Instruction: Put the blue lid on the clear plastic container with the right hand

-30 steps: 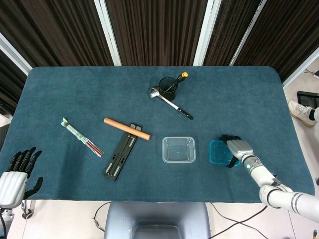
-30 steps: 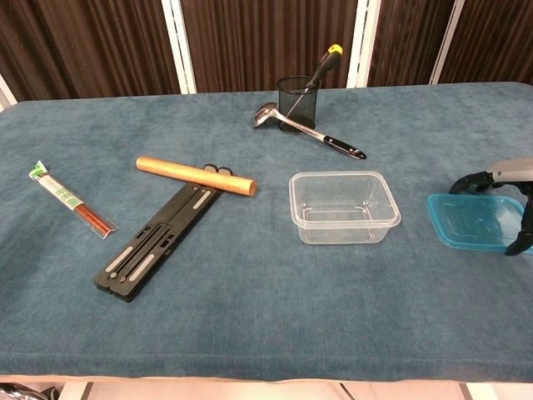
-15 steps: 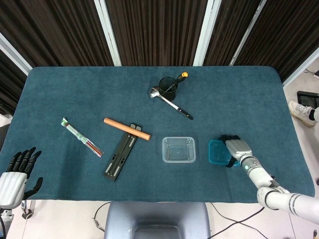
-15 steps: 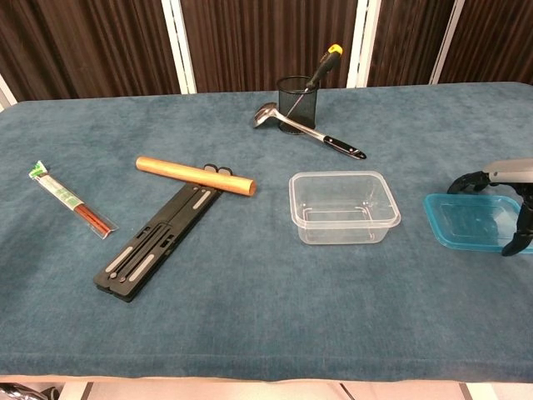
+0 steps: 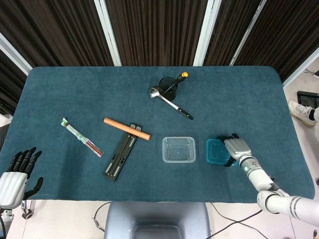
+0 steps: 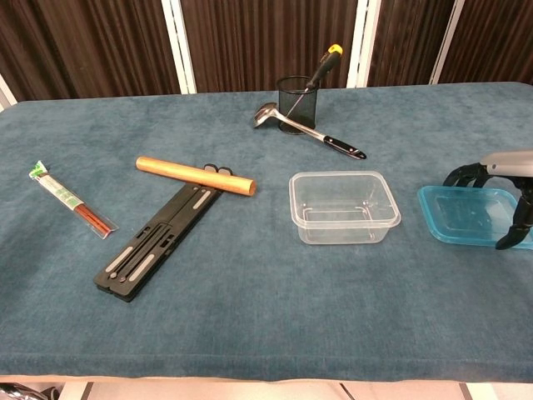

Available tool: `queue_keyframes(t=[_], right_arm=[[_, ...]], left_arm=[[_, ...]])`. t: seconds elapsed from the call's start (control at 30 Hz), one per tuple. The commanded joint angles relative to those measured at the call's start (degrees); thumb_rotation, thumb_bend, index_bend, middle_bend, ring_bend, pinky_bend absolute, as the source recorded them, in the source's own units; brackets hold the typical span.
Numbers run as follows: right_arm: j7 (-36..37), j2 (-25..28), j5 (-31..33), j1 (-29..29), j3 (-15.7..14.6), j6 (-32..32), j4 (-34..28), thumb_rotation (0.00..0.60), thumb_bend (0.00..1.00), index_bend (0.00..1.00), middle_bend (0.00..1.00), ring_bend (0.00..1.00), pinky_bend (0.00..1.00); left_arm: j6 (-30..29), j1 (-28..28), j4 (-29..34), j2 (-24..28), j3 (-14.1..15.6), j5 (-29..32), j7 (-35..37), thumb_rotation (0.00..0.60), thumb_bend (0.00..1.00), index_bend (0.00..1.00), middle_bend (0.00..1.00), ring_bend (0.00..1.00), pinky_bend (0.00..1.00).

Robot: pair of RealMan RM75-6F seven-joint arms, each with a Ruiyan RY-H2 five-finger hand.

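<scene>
The right hand [image 5: 235,148] grips the blue lid [image 5: 217,152], at the clear plastic container's [image 5: 178,149] 3 o'clock, near but apart. Recommended: lift level, clear the rim, centre, press down evenly. Lid contact with the table cannot be determined. The left hand [image 5: 16,177] hangs open, partly cropped.

bright even overhead light, soft faint shadows, both views sharp, no glare.
</scene>
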State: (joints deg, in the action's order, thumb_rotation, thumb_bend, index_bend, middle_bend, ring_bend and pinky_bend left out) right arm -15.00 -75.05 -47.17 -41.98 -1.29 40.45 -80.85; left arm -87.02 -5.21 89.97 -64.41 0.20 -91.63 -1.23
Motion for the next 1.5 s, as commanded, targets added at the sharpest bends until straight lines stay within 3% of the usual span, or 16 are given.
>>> queue_keyframes(t=[0.03, 0.3, 0.57, 0.7, 0.87, 1.03, 1.23, 1.5], right_arm=[[-0.4, -0.1, -1.1, 0.7, 0.4, 2.1, -0.4, 0.6, 0.23, 0.68, 0.43, 0.36, 0.17], [1.0, 2.8, -7.0, 2.8, 2.0, 7.7, -5.1, 0.6, 0.28, 0.76, 0.48, 0.42, 0.3], [4.9, 8.0, -11.2, 3.4, 4.2, 8.7, -11.4, 0.6, 0.29, 0.76, 0.49, 0.42, 0.3], [7.5, 12.4, -12.5, 1.9, 7.2, 7.1, -18.4, 0.6, 0.29, 0.76, 0.49, 0.42, 0.3], [7.2, 12.3, -6.9, -2.5, 9.4, 1.4, -21.0, 0.6, 0.29, 0.76, 0.49, 0.42, 0.3], [4.0, 9.5, -1.5, -6.8, 10.1, -0.1, -21.4, 0.6, 0.29, 0.76, 0.49, 0.42, 0.3], [-1.9, 5.1, 7.2, -11.9, 8.6, 0.9, -20.3, 0.6, 0.29, 0.76, 0.49, 0.42, 0.3], [-6.6, 2.1, 13.7, -15.2, 6.1, 3.3, -19.0, 0.6, 0.29, 0.76, 0.49, 0.42, 0.3]], left_arm=[[0.0, 0.0, 0.0, 0.0, 0.0, 0.0, 0.0, 0.6, 0.42, 0.0, 0.0, 0.0, 0.07], [-0.3, 0.2, 0.0, -0.2, -0.1, 0.2, -0.4, 0.6, 0.42, 0.0, 0.0, 0.0, 0.07], [-0.3, 0.2, 0.1, -0.3, -0.2, 0.3, -0.6, 0.6, 0.42, 0.0, 0.0, 0.0, 0.07], [-0.1, 0.1, 0.1, -0.3, -0.2, 0.2, -0.6, 0.6, 0.42, 0.0, 0.0, 0.0, 0.07], [0.0, 0.0, 0.1, -0.3, -0.2, 0.2, -0.8, 0.6, 0.42, 0.0, 0.0, 0.0, 0.07], [0.1, 0.0, 0.1, -0.2, 0.0, 0.1, -0.7, 0.6, 0.42, 0.0, 0.0, 0.0, 0.07], [-0.1, 0.1, 0.0, 0.0, 0.0, 0.0, 0.0, 0.6, 0.42, 0.0, 0.0, 0.0, 0.07], [-0.2, 0.2, -0.1, 0.1, 0.1, -0.2, 0.2, 0.6, 0.42, 0.0, 0.0, 0.0, 0.07]])
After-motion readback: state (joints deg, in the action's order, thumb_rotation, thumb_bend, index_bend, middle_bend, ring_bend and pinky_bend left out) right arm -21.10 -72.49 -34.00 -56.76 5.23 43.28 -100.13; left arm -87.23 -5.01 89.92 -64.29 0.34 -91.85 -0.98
